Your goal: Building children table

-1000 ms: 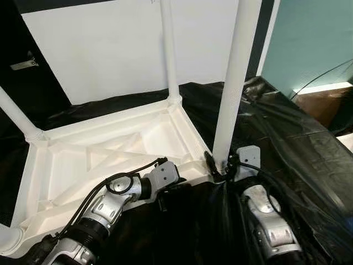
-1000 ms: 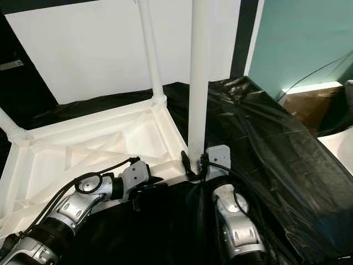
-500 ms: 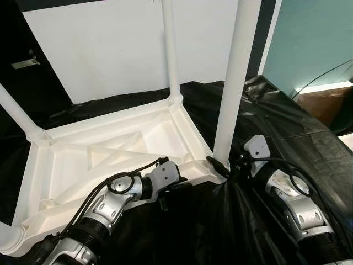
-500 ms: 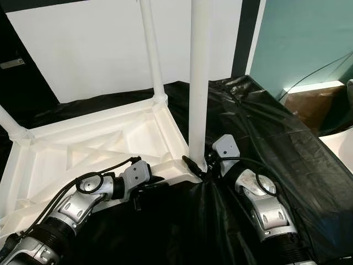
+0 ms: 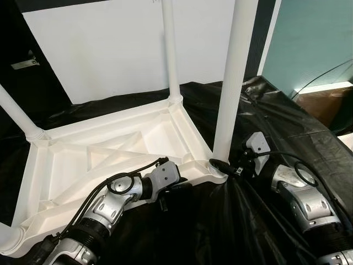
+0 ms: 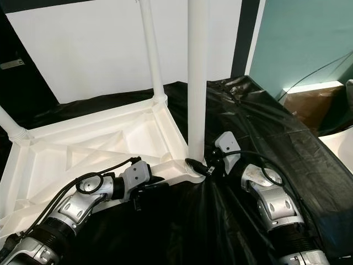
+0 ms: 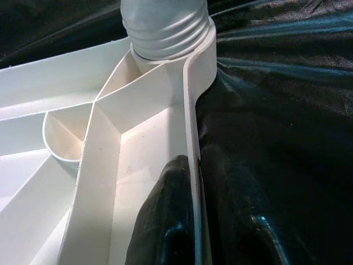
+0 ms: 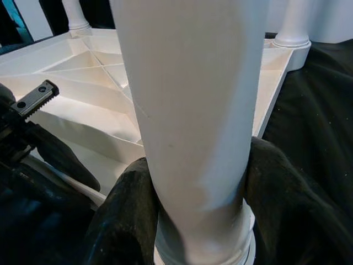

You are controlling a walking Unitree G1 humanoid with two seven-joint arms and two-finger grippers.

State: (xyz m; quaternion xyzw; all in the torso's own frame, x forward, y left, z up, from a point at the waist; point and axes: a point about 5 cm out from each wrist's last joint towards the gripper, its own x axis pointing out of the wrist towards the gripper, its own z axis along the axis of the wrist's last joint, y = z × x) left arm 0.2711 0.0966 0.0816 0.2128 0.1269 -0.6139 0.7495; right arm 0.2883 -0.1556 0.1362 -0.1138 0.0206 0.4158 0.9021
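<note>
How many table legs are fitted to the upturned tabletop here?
4: near-right leg in the right claw; far-right leg; far-left leg; near-left leg at the picture edge, barely visible.

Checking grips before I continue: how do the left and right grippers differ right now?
The left gripper pinches the upturned tabletop's rim, one finger inside, one outside. The right gripper clasps the near leg just above its corner socket, fingers on either side. Left holds a thin flat edge; right holds a round upright post. Both are shut on white table parts.
</note>
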